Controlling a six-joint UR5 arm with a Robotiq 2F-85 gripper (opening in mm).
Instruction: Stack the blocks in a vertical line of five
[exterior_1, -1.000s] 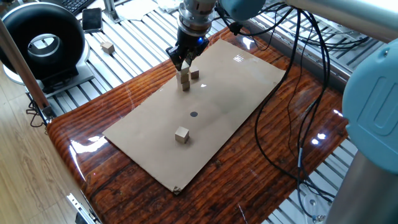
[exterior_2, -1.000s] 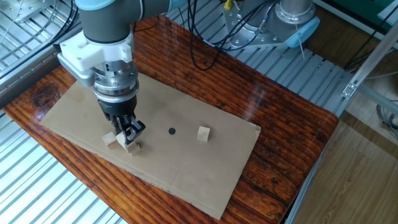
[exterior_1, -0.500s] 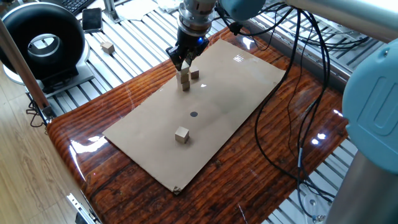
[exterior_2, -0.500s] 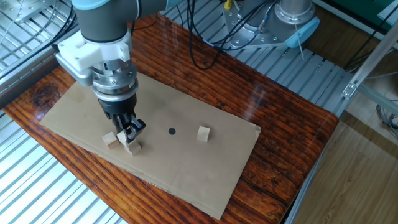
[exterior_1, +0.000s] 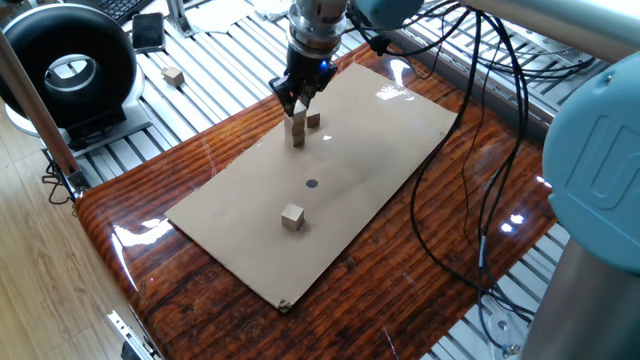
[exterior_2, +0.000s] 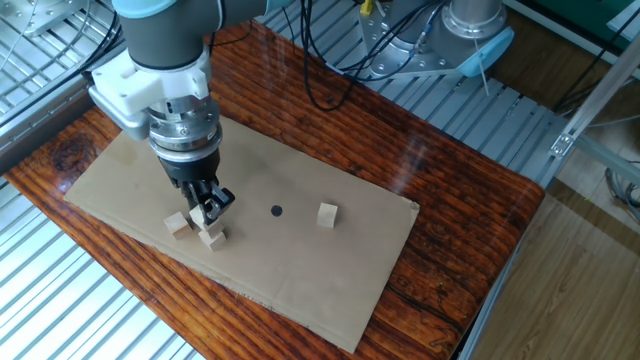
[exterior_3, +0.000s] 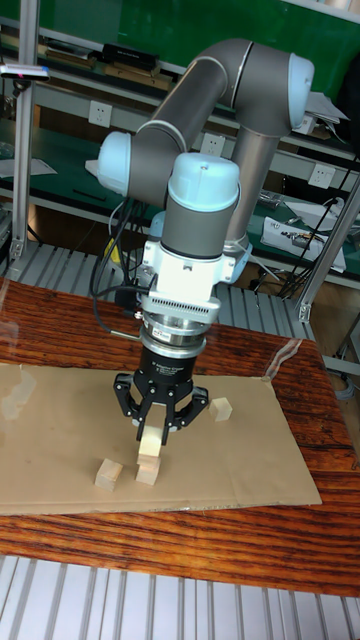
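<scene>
Two blocks stand stacked (exterior_1: 298, 132) at the far end of the cardboard sheet (exterior_1: 350, 170); the stack also shows in the other fixed view (exterior_2: 211, 237) and the tall view (exterior_3: 148, 468). My gripper (exterior_1: 298, 103) (exterior_2: 207, 208) (exterior_3: 152, 432) hangs straight over the stack. Its fingertips flank the top block's upper edge and are closed on the block. A loose block (exterior_1: 314, 120) (exterior_2: 178, 222) (exterior_3: 108, 475) lies right beside the stack. Another block (exterior_1: 292, 216) (exterior_2: 327, 214) sits alone past the black dot (exterior_1: 311, 183).
One more block (exterior_1: 174, 75) lies off the table on the ribbed metal surface near a round black device (exterior_1: 68, 70). Black cables (exterior_1: 470, 150) trail across the wooden table on the right. Cardboard edges lie close to the table rim.
My gripper has stayed at the stack while the two stacked blocks stayed in place. The other blocks have not moved.
</scene>
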